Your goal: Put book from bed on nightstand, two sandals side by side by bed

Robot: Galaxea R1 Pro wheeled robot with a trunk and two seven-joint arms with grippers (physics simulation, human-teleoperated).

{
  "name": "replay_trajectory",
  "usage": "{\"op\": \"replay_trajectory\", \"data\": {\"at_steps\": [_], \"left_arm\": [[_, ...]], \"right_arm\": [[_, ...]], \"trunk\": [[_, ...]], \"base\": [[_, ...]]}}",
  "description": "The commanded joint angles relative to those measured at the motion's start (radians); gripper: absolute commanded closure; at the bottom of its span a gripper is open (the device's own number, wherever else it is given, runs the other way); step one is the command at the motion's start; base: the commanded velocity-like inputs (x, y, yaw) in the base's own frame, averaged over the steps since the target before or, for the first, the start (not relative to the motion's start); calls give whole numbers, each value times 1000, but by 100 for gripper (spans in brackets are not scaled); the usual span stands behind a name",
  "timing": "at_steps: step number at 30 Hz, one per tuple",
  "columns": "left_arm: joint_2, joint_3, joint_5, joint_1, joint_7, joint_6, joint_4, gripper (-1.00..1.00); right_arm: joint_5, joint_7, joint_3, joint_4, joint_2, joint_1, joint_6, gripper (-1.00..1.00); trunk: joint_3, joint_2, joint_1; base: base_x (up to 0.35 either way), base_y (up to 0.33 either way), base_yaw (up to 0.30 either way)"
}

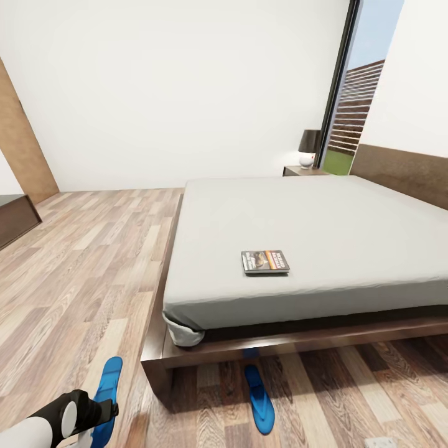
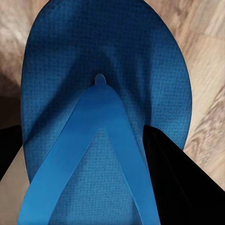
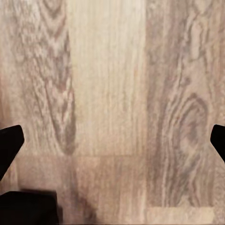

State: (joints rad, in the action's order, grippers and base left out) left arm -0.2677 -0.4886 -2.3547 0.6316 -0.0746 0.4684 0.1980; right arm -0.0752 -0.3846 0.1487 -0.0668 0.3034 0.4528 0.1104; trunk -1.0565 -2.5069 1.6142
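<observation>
The book lies flat on the bed's grey mattress, close to its near long side. A far nightstand stands beside the brown headboard. One blue sandal is held over the floor left of the bed's corner, with my left gripper shut on it. Up close in the left wrist view, this sandal sits between the dark fingers. The other sandal lies on the floor at the bed's near long side, its heel end towards the frame. My right gripper stands open over bare planks.
A dark-shaded lamp stands on the nightstand, next to the tall window. A low dark bench and a brown wood panel line the left wall. Wood-plank floor stretches left of the bed.
</observation>
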Motion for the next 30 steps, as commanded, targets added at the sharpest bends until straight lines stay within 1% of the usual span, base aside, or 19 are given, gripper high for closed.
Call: {"op": "replay_trajectory", "data": {"at_steps": [1,2,4,6,9,13,17,20,24,27,30], "left_arm": [[0,0,-1,0,-5,6,3,100],[-1,0,-1,0,-5,6,3,100],[0,-1,-1,0,-5,6,3,100],[1,-1,-1,0,-5,6,3,100],[2,-2,-1,0,-5,6,4,100],[2,-2,-1,0,-6,5,4,100],[4,-3,-1,0,-5,4,4,100],[5,-3,-1,0,-5,4,3,100],[5,-4,-1,0,-6,4,3,100],[5,-4,-1,0,-6,4,3,100],[4,-4,-1,0,-5,4,4,100]], "right_arm": [[-8,-23,-4,-3,3,0,5,-100],[-7,-50,-28,-4,8,-1,4,-100],[-7,-72,-51,-5,12,-2,2,-100],[-6,-79,-60,-6,13,-2,1,-100],[-4,-87,-67,-6,13,-4,-1,-100],[1,-91,-67,-7,15,-3,-5,-100],[4,-104,-65,-7,29,-4,-9,-100],[2,-163,-67,-7,47,-4,-9,-100],[1,-304,-71,-11,67,-1,-9,-100],[2,-397,-73,-28,75,0,-7,-100],[2,-449,-73,-60,77,1,-2,-100]], "trunk": [[-1,0,0],[-1,0,0],[-1,0,0],[-1,0,0],[-1,0,0],[-1,0,0],[-1,0,0],[-1,0,0],[-1,0,0],[-1,0,0],[-1,0,0]], "base": [[0,0,-8],[0,0,-5],[0,0,-3],[0,0,-2],[0,0,-1],[0,0,0],[0,0,0],[0,0,0],[0,0,0],[0,0,0],[0,0,0]]}}
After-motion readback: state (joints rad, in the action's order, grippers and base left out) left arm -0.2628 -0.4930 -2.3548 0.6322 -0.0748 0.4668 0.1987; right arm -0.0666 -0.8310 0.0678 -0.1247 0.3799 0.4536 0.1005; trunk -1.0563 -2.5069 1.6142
